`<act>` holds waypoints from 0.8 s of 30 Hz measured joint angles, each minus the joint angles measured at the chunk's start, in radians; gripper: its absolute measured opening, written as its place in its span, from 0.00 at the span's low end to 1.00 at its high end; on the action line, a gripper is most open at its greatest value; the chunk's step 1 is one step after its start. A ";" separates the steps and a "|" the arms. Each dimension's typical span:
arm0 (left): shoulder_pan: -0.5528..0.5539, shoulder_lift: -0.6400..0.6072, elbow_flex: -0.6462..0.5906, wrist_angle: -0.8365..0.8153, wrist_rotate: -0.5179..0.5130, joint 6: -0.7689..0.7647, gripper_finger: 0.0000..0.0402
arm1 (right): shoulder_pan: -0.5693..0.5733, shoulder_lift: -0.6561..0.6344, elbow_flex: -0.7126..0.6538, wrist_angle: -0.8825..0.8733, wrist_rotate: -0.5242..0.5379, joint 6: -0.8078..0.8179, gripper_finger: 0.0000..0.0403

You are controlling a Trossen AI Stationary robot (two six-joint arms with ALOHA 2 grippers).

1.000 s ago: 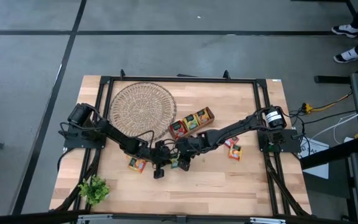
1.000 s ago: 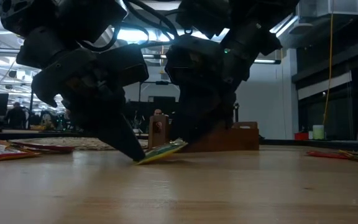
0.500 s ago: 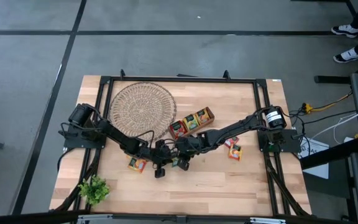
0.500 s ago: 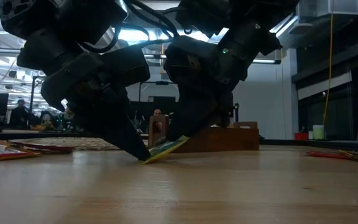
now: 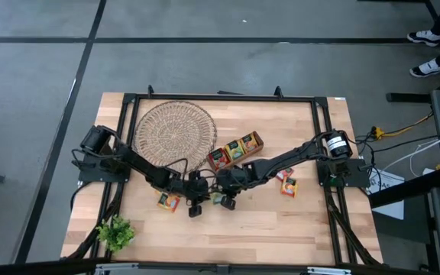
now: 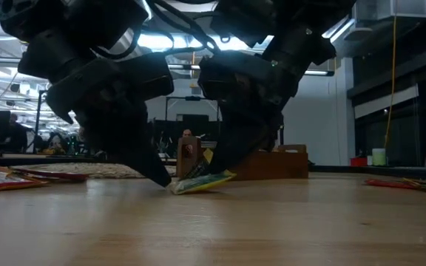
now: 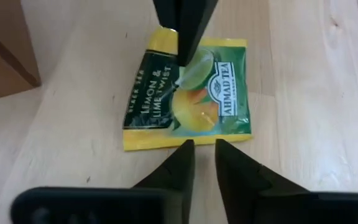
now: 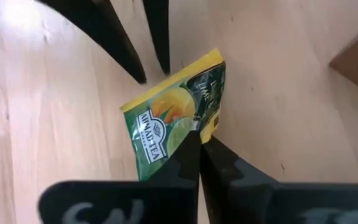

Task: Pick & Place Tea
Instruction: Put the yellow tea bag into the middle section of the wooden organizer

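A green and yellow tea sachet (image 7: 194, 106) lies on the wooden table near its middle (image 5: 217, 200). My right gripper (image 8: 197, 135) comes from the table's right and is shut on it. Coming from the left, my left gripper (image 7: 202, 146) stands open at the sachet's opposite edge, its tips just off the foil with bare wood between them. In the low view the sachet (image 6: 202, 182) lies slightly bent, its left end on the table, between the two grippers. My right gripper has its shut fingertips on the sachet's yellow edge, where the foil shows a crease. The fingers (image 6: 231, 151) slant down from above and from the table's right. The sachet's left end (image 6: 177, 189) rests on the table, its right end slightly raised.
A round wicker dish (image 5: 174, 131) lies at the far left. A wooden tray (image 5: 235, 147) holding sachets stands just beyond the grippers. Loose sachets lie at the left (image 5: 168, 201) and right (image 5: 286, 183). A small green plant (image 5: 115, 233) stands at the near left corner.
My right gripper has shut on the sachet. My left gripper has opened and let go of the sachet's left end, drawing back a little toward the table's left. The sachet, earlier tilted up from that end, now lies flatter and slightly bent.
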 joint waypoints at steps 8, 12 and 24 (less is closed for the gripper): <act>0.000 -0.004 0.002 -0.001 0.066 -0.046 0.30 | 0.003 -0.108 -0.001 -0.181 0.044 -0.023 0.01; 0.000 -0.005 0.002 0.014 0.074 -0.056 0.32 | 0.013 -0.210 -0.001 -0.279 0.139 -0.058 0.01; -0.005 -0.104 0.005 0.040 -0.014 0.042 0.31 | -0.028 -0.344 0.000 -0.451 0.393 -0.167 0.01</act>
